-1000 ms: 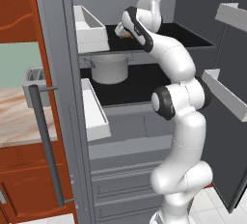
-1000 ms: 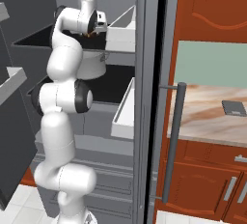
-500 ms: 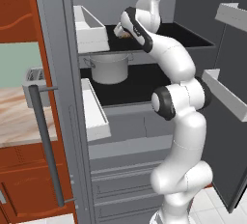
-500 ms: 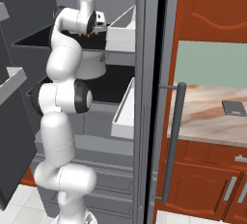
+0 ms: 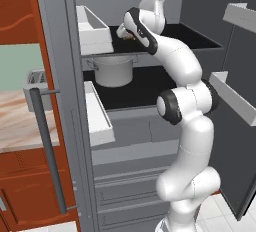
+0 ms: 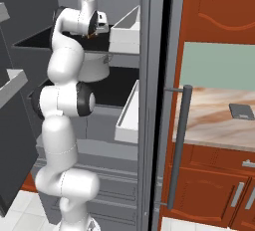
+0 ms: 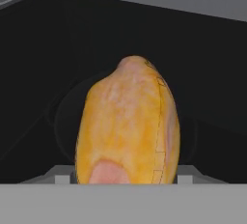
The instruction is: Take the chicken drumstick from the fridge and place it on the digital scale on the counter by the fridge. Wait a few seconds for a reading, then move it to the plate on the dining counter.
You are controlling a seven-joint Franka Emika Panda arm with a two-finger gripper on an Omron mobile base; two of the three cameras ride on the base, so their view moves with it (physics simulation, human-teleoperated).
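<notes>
- Chicken drumstick (image 7: 128, 124) sits on the fridge's (image 5: 150, 141) black top shelf, dead centre in the hand view.
- Pincer (image 5: 126, 32) hugs its sides at 3 and 9 o'clock; a firm grip I can't confirm.
- Probably light, rounded, greasy; grab the fat middle.

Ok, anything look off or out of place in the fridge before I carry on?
Nothing stands out. The chicken drumstick lies on the black top shelf between the hand's fingers, the pot stands upright on the shelf below, and the door bins sit level. No spills.
</notes>
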